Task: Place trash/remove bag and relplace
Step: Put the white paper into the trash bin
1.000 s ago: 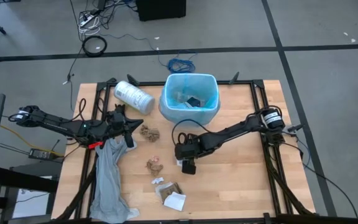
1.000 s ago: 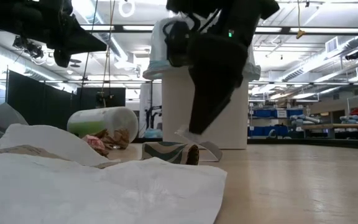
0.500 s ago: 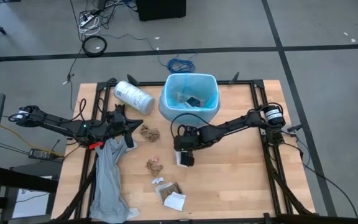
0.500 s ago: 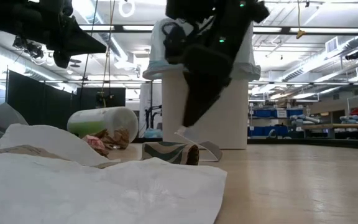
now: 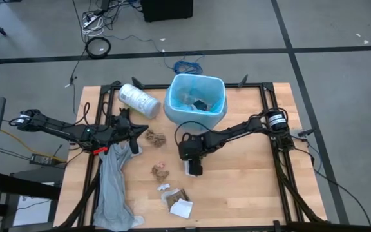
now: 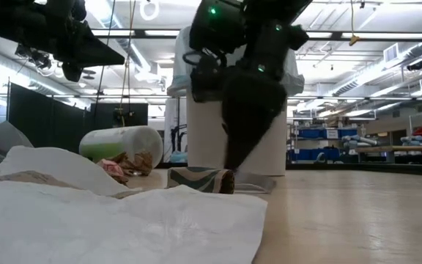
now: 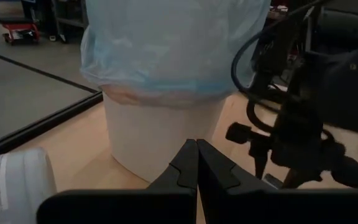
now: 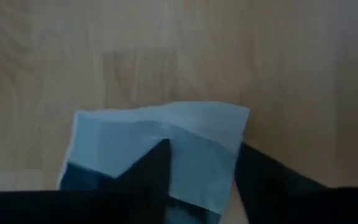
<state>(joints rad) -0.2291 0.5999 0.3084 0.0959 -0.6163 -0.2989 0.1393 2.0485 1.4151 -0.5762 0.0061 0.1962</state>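
Checking yr R hand (image 5: 192, 166) – where's it at?
Low over the desk (image 5: 250, 187) ctr, in front of the bin (image 5: 196, 117). Fingers (image 8: 149, 174) part-spread, pointing down at a flat white paper (image 8: 160, 124); one finger overlaps it, the other sits at its edge. Can't tell if they touch it.

And yr L hand (image 5: 134, 137)?
Pinched tight, nothing in it, per L wrist view. It hangs near the top end of the grey sheet (image 5: 113, 183), facing the bin.

Bag?
Light-blue bag (image 5: 176, 90) lines the bin, rim folded over the outside; some scraps lie inside.

Rest of the trash?
On the desk btwn the arms: brown crumple (image 5: 154, 136) just beside yr L hand, another (image 5: 160, 171) nearer the front, then wrappers (image 5: 174, 195) and a white scrap (image 5: 181, 208) at the front edge. Printed roll (image 5: 138, 100) lies on its side left of the bin.
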